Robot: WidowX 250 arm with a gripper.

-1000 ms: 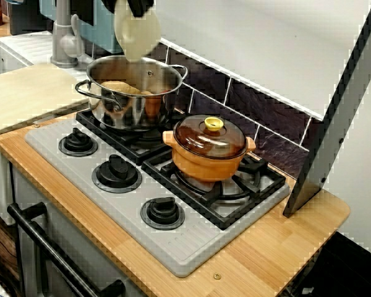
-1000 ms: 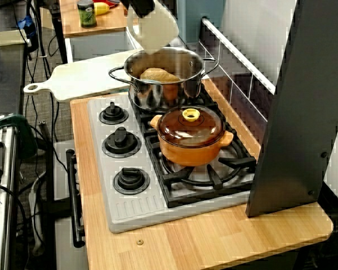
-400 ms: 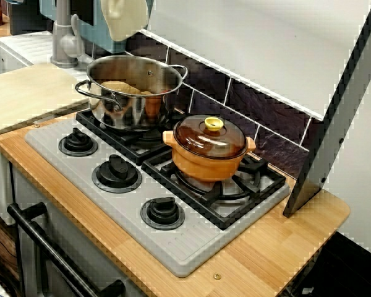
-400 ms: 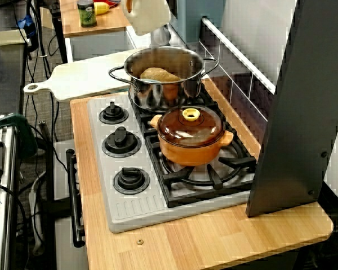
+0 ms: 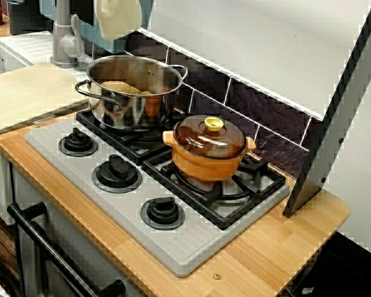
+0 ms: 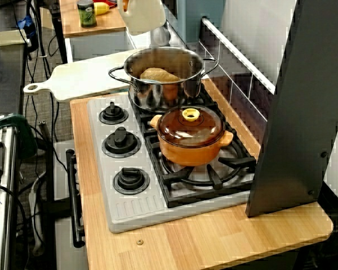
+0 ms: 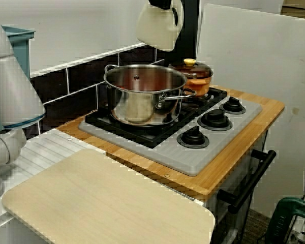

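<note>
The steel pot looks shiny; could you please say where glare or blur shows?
Front view: the steel pot mirrors its surroundings, edges sharp. High end view: its rim glints. Cutting-board view: its inner wall glares, and the claw holding the cream jug is cropped at top.

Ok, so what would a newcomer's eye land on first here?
Probably the cream object hanging from the end effector, high over the steel pot at the end of the hob nearest the wooden board, something tan inside it. Then the orange pot with brown glass lid and yellow knob, at the hob's other end.
</note>
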